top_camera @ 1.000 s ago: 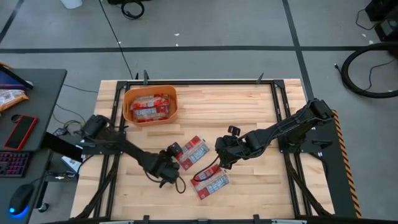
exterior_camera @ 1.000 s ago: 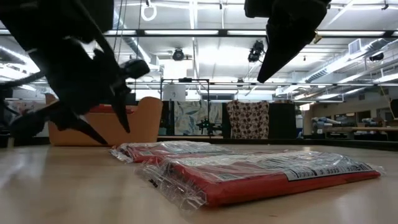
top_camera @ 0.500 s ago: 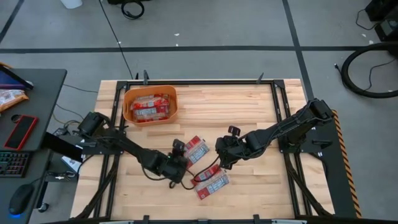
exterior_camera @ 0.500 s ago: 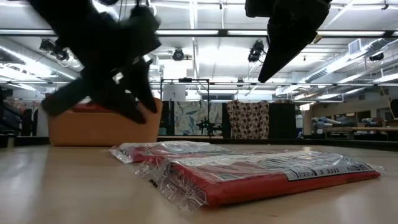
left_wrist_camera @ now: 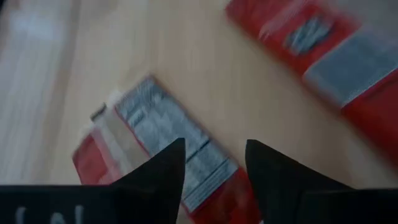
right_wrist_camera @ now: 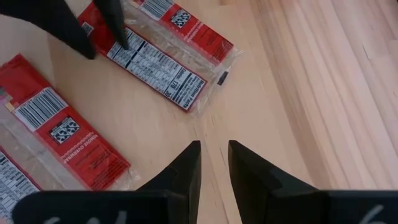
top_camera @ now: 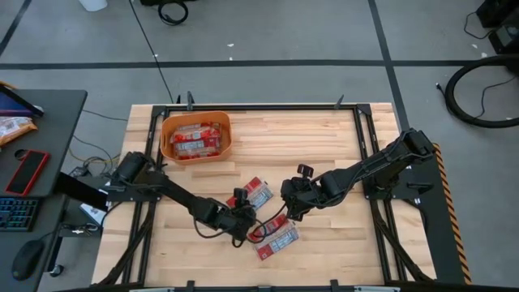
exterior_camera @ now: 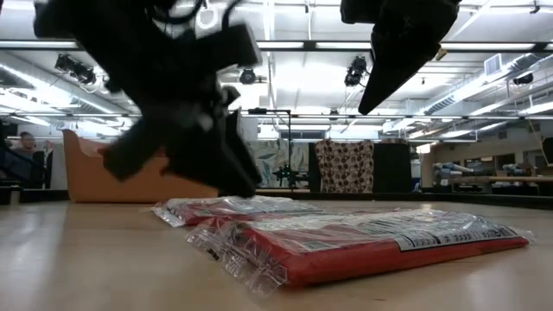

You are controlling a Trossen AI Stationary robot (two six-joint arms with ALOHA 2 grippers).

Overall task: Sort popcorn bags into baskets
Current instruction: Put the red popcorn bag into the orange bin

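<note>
Directly beneath the left claw [left_wrist_camera: 214,165], fingers apart, lies a popcorn bag [left_wrist_camera: 149,134].

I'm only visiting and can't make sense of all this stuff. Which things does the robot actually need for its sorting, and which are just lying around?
Part of the job:
- popcorn bags on the table
- popcorn bags already in the basket
- orange basket
- left gripper, over the loose bags
- right gripper, waiting nearby

Just lying about:
- red phone
- keyboard
- mouse
- cable on the floor

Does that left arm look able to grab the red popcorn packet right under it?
Probably yes: the left tool hovers open over the popcorn packet, and nothing lies between them.
</note>
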